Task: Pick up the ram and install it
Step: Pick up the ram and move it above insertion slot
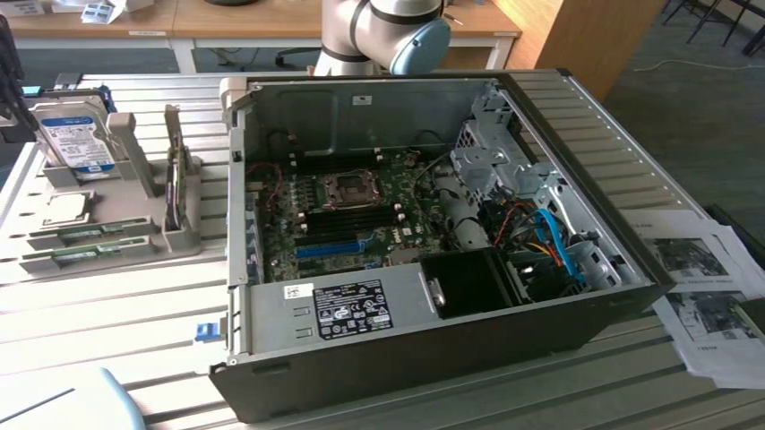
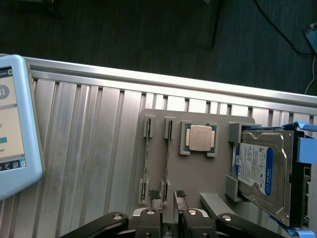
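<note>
Gripper point(image 2: 167, 196), jaws parted and empty, hangs above the ram point(image 2: 167, 158) standing on edge in the grey holder point(image 2: 198, 173) at the computer case's point(image 1: 395, 358) nine o'clock, exterior view; the light, stiff, fragile stick looks best pinched across its flat faces.

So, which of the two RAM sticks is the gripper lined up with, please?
The RAM stick beside the CPU: the gripper is centred on it, not the outer stick.
</note>
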`<state>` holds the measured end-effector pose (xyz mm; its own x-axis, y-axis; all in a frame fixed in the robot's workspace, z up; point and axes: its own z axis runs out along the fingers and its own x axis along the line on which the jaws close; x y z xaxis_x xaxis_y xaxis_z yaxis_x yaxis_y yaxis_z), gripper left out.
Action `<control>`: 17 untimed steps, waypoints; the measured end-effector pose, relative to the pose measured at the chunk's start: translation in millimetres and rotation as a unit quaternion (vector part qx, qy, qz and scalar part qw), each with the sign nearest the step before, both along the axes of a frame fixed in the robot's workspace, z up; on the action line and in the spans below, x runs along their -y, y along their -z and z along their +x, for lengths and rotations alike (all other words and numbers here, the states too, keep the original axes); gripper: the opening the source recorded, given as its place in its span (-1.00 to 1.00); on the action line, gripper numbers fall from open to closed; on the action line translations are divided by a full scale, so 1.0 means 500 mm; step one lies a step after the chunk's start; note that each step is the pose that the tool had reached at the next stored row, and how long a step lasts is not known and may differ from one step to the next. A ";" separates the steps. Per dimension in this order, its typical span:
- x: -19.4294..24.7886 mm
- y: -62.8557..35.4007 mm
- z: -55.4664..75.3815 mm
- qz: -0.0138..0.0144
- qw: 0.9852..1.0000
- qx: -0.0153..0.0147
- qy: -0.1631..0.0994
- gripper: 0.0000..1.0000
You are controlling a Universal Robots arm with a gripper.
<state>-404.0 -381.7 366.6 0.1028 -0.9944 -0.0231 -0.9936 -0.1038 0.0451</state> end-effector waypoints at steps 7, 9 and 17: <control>0.0000 0.000 0.000 0.000 1.000 0.000 0.000 -0.55; 0.0000 0.000 0.000 0.000 1.000 0.000 0.000 -0.55; 0.0000 0.007 0.000 0.000 1.000 0.000 0.000 -0.55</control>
